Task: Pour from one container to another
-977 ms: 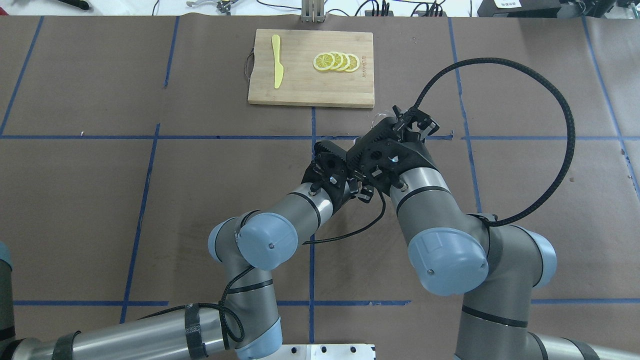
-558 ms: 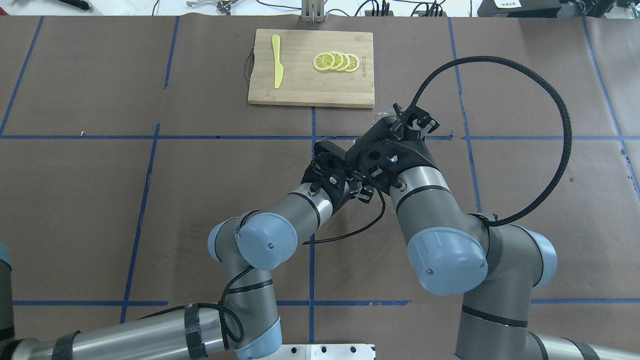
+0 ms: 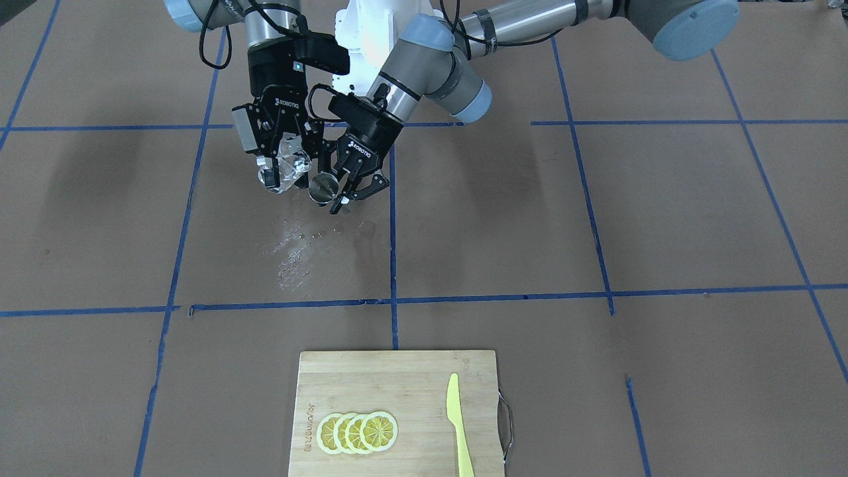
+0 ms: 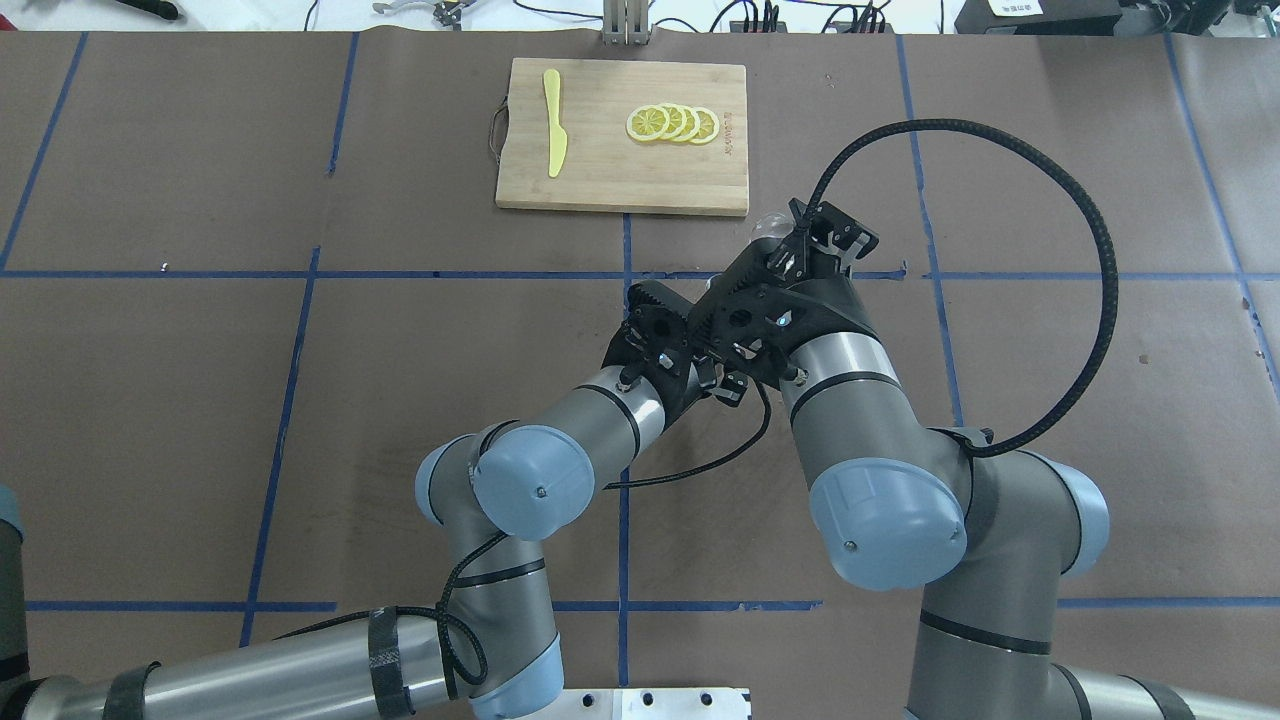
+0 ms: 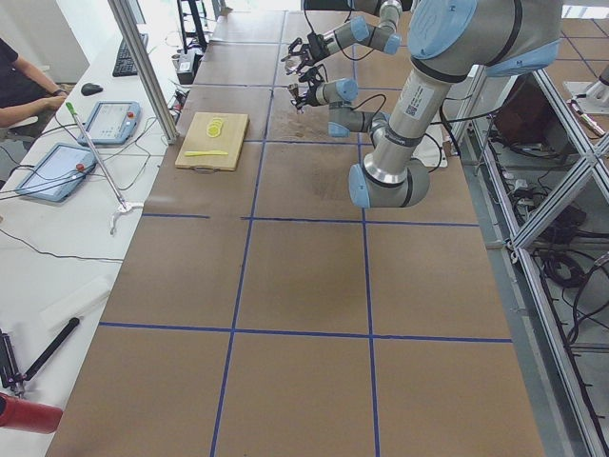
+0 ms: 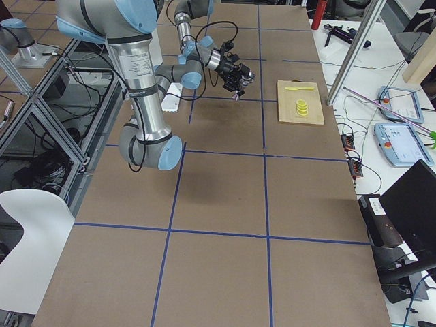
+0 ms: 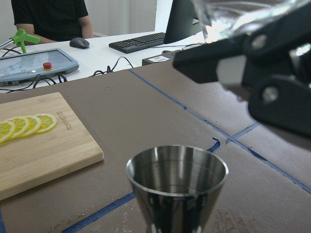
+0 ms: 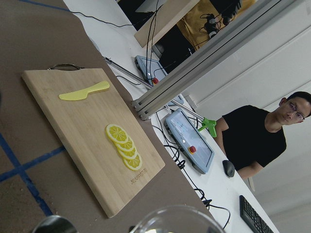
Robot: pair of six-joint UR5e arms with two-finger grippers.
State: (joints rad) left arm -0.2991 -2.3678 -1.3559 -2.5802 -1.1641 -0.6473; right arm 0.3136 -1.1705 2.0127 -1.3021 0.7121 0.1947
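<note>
The clear glass cup (image 3: 286, 169) is held in the air, tipped over toward the steel jigger (image 3: 322, 187) just beside it. My right gripper (image 3: 283, 173) is shut on the cup. My left gripper (image 3: 329, 193) is shut on the jigger and keeps it upright. In the left wrist view the jigger (image 7: 177, 187) fills the bottom middle, its mouth open upward, with the glass cup (image 7: 243, 17) above it at the top right. From overhead only a sliver of the cup (image 4: 765, 227) shows past the right wrist; the jigger is hidden there.
Spilled droplets (image 3: 291, 248) dot the brown table under the two grippers. A wooden cutting board (image 3: 411, 371) with lemon slices (image 3: 358, 432) and a yellow knife (image 3: 458, 424) lies at the far side. An operator (image 8: 265, 133) sits beyond the table.
My right wrist has turned a little and its cable loop has swung left, so the cup shows slightly further out. The left arm has stayed still.
</note>
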